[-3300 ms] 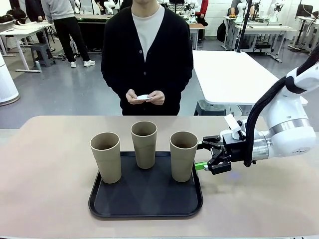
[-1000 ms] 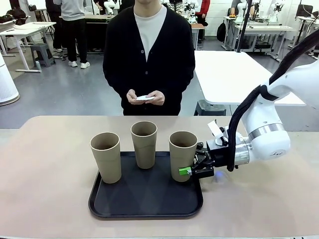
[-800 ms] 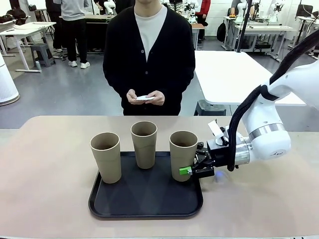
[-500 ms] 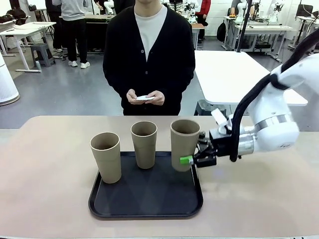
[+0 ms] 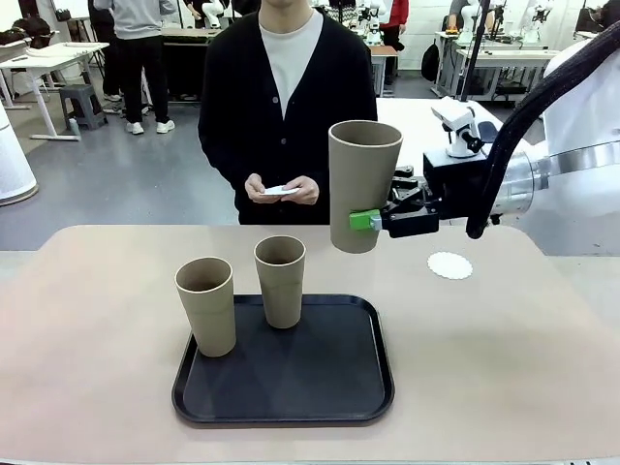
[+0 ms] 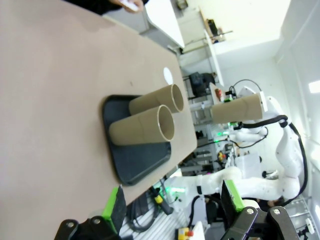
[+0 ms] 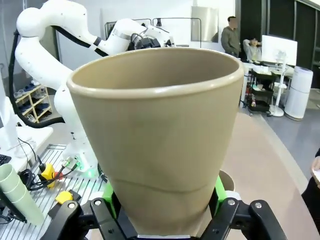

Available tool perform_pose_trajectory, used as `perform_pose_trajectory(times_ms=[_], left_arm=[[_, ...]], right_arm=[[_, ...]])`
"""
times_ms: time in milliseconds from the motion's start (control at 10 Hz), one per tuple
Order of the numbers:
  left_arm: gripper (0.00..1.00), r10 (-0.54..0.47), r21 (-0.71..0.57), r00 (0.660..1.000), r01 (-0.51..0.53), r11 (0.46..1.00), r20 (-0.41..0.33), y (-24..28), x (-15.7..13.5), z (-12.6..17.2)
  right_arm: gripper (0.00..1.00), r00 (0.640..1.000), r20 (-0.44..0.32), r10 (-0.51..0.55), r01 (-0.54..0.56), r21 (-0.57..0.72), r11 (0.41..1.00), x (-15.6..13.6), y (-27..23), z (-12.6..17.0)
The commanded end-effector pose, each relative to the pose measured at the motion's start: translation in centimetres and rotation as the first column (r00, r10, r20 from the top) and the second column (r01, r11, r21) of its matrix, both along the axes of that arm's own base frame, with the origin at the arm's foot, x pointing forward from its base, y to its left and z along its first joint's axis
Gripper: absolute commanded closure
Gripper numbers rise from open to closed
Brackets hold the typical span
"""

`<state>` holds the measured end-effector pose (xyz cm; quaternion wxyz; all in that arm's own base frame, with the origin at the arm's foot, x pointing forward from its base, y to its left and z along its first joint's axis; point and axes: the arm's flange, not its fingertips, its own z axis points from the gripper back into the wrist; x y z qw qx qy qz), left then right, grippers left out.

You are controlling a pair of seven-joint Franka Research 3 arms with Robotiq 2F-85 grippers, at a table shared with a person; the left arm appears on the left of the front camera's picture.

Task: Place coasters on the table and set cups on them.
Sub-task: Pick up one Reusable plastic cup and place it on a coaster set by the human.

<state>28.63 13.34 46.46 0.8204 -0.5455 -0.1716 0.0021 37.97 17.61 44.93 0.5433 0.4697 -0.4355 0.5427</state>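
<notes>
I'm working in a robotics lab: white tables [image 5: 455, 145] in rows, a grey stool [image 5: 82, 102], a monitor [image 7: 278, 49], bare grey floor [image 5: 126, 184].

**Right arm** [image 5: 581, 199]: glossy white shell with a brushed silver ring at the wrist. A black ribbed cable hose [image 5: 480, 203] runs alongside, and a small white housing [image 5: 455, 121], possibly a camera mount, sits above.

**Right gripper** [image 5: 370, 219] and **left gripper** [image 6: 172, 200]: black bolted linkages with bright green pads.

**Person** [image 5: 286, 97]: black buttoned long-sleeved cardigan over a white crew-neck top.
</notes>
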Motion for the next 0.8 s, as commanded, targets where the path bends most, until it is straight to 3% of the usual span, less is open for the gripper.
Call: perform_pose_trajectory(times_ms=[0, 100, 200, 400, 500, 700], left_arm=[[0.00, 0.000, -0.007, 1.000, 0.000, 1.000, 0.011, 0.1, -0.1, 0.1], [0.00, 0.000, -0.007, 1.000, 0.000, 1.000, 0.011, 0.1, -0.1, 0.1], [0.00, 0.000, -0.007, 1.000, 0.000, 1.000, 0.011, 0.1, -0.1, 0.1], [0.00, 0.000, -0.007, 1.000, 0.000, 1.000, 0.011, 0.1, -0.1, 0.1], [0.00, 0.000, -0.007, 1.000, 0.000, 1.000, 0.011, 0.1, -0.1, 0.1], [0.00, 0.000, -0.007, 1.000, 0.000, 1.000, 0.011, 0.1, -0.1, 0.1]], right_arm=[[0.77, 0.998, -0.028, -0.061, 0.060, -0.029, 0.998, 0.6, 0.1, -1.2], [0.77, 0.986, 0.006, -0.164, 0.164, -0.091, 0.982, 0.8, 0.3, -1.9], [0.77, 1.000, -0.006, -0.020, 0.020, -0.016, 1.000, 0.3, -0.2, -0.4], [0.77, 1.000, -0.006, -0.020, 0.020, -0.016, 1.000, 0.3, -0.2, -0.4], [0.19, 0.999, 0.000, -0.054, 0.054, -0.052, 0.997, 0.5, -0.3, -1.0], [0.19, 0.999, -0.036, -0.006, 0.005, -0.031, 1.000, 8.3, -5.9, 0.4]])
